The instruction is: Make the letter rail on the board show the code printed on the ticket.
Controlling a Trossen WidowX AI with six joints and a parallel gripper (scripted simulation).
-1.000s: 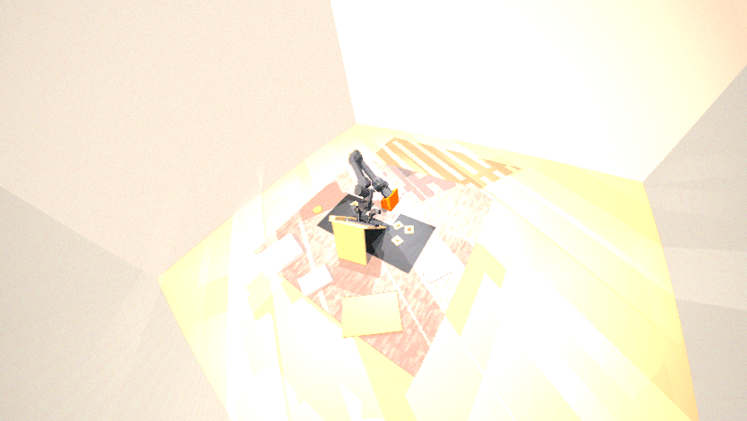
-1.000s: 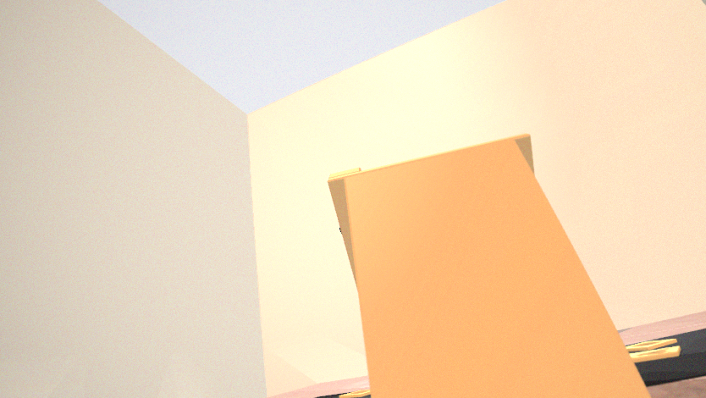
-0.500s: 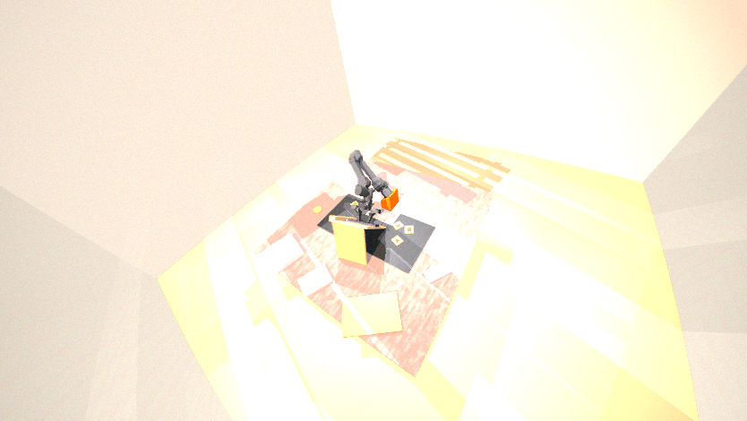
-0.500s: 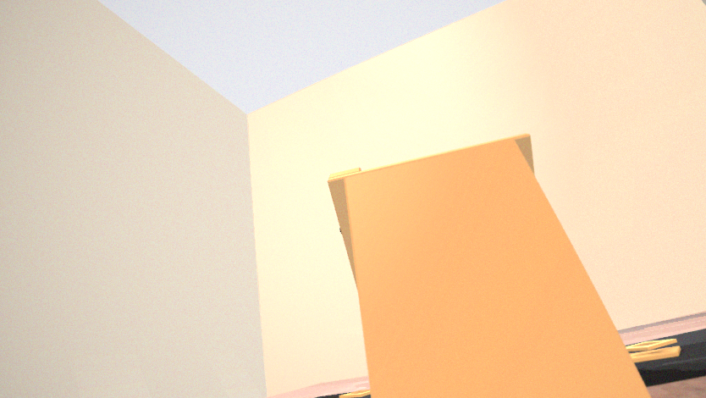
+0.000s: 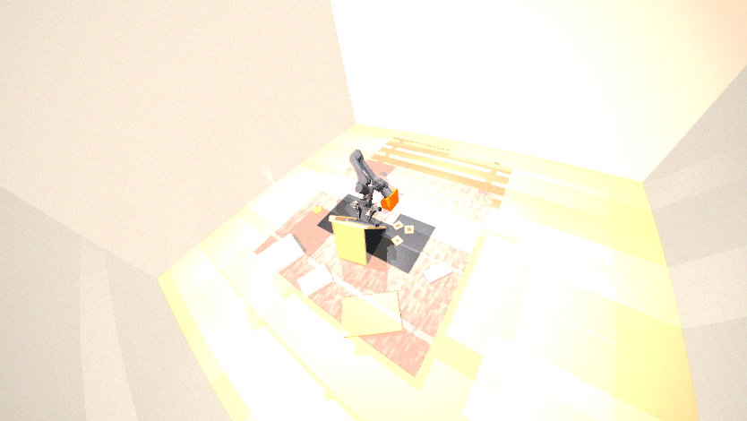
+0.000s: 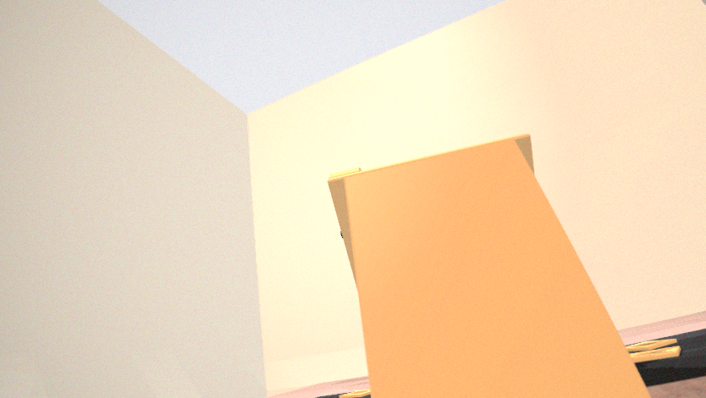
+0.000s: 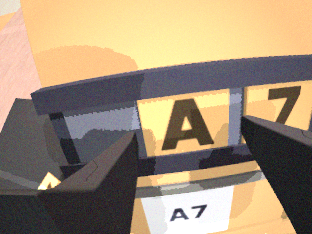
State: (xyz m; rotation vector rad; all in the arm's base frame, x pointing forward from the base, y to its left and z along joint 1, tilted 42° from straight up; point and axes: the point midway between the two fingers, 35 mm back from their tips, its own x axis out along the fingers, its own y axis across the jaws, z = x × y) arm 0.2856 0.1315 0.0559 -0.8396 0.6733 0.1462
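The board (image 5: 350, 243) (image 6: 469, 272) (image 7: 165, 27) stands upright, with the dark letter rail (image 7: 200, 70) across its front in the wrist view. The A tile (image 7: 172, 142) sits in the rail, left of the 7 tile (image 7: 260, 95), with a narrow gap between them. The rail's left part is empty. The ticket (image 7: 162, 222) below reads A7. My gripper (image 7: 190, 131) is open around the A tile. Its left finger is close to the tile's left edge, and its right finger overlaps the 7 tile's left edge in view. The finger ends partly hide the rail's lower edge.
Several loose tiles (image 5: 408, 229) (image 6: 657, 353) lie on the black mat (image 5: 413, 256) right of the board. Part of another tile (image 7: 49, 181) shows at lower left in the wrist view. White flat items (image 5: 314, 279) (image 5: 438, 271) and a yellowish panel (image 5: 372, 315) lie on the counter.
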